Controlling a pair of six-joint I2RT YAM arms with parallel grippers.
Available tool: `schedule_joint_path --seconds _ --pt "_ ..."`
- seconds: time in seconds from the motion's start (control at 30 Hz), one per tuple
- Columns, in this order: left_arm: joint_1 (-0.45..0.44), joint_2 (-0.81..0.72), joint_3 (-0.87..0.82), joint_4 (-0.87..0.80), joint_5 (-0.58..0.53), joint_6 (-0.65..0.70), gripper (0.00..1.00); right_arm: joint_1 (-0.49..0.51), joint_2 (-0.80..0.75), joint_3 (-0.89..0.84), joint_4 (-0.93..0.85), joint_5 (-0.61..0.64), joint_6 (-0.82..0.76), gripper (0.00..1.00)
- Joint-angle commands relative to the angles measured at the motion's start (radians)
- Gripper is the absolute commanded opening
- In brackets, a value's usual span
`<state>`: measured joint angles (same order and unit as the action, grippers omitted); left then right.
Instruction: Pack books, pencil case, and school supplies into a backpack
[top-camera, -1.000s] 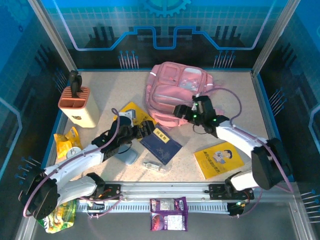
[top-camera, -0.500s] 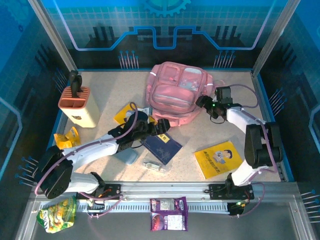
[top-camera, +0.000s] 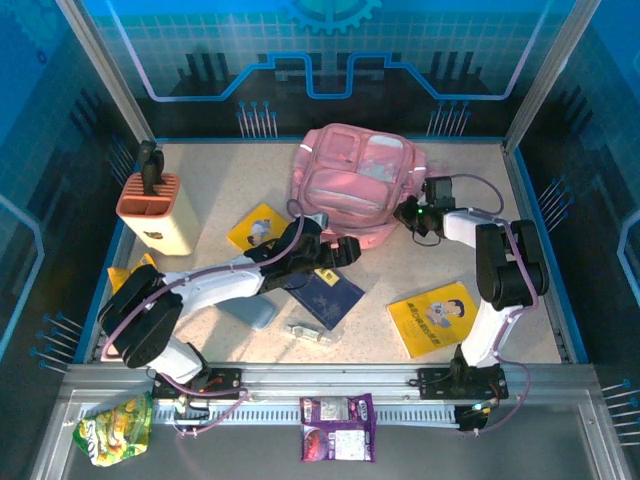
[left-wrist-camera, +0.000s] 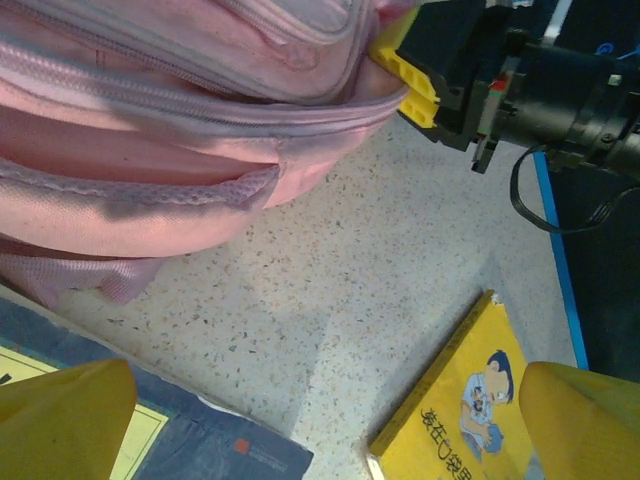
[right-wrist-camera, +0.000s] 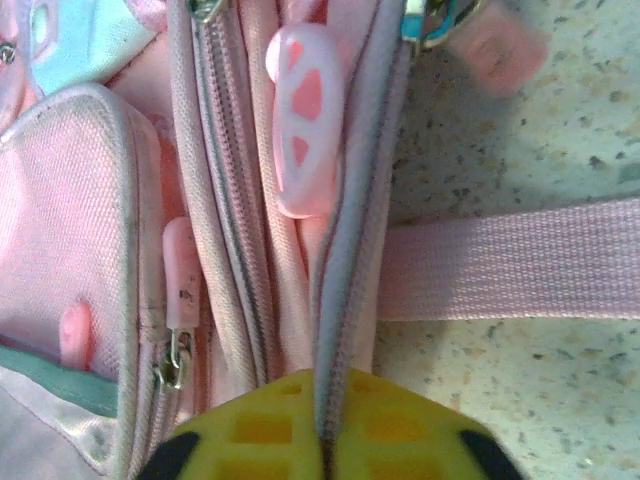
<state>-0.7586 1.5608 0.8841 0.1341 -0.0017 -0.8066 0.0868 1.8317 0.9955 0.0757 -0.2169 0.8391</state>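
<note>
The pink backpack (top-camera: 352, 180) lies at the back of the table. My right gripper (top-camera: 409, 212) is at its right edge, and in the right wrist view (right-wrist-camera: 328, 425) it is shut on the backpack's (right-wrist-camera: 230, 230) grey-edged zipper seam. My left gripper (top-camera: 341, 249) hovers open just in front of the backpack (left-wrist-camera: 150, 150), its yellow fingertips (left-wrist-camera: 62, 420) wide apart over bare table. A navy book (top-camera: 326, 296) lies under the left arm. One yellow book (top-camera: 257, 227) lies left of it and another (top-camera: 442, 318) to the right. The grey-blue pencil case (top-camera: 253, 313) and a small clear supply item (top-camera: 307, 331) lie near the front.
A beige, orange-topped block (top-camera: 155, 212) stands at the left. A yellow foil bag (top-camera: 120, 276) lies below it. On the front rail lie a green-yellow snack bag (top-camera: 113, 427) and purple packets (top-camera: 338, 428). A pink strap (right-wrist-camera: 510, 272) runs right across the table.
My right gripper swung from the backpack's front to its right edge and closed on the zipper seam. My left arm stretched right, towards the backpack's front.
</note>
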Motion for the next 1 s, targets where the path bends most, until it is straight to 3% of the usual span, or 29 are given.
schedule_joint_path --seconds 0.0,0.17,0.43,0.63,0.73,0.8,0.97 --pt "-0.004 0.059 0.077 -0.003 0.021 0.012 0.99 -0.047 -0.074 -0.053 0.096 -0.022 0.006 0.0" --pt "-0.004 0.171 0.132 0.073 0.047 0.005 0.99 -0.093 -0.183 -0.152 0.129 -0.038 0.013 0.0" --pt "0.017 0.336 0.262 0.116 0.012 0.063 0.99 -0.121 -0.382 -0.291 0.042 -0.038 -0.018 0.0" --pt "0.094 0.4 0.348 0.128 0.027 0.111 0.99 -0.01 -0.499 -0.38 0.011 -0.033 0.027 0.0" --pt "0.145 0.423 0.398 0.118 0.046 0.158 0.99 0.132 -0.522 -0.376 0.0 0.043 0.058 0.12" --pt "0.179 0.434 0.429 0.107 0.057 0.194 0.99 0.209 -0.511 -0.339 -0.021 0.079 0.057 0.31" --pt "0.251 0.39 0.453 -0.015 0.061 0.245 0.99 0.24 -0.547 -0.291 -0.122 0.047 0.06 0.56"
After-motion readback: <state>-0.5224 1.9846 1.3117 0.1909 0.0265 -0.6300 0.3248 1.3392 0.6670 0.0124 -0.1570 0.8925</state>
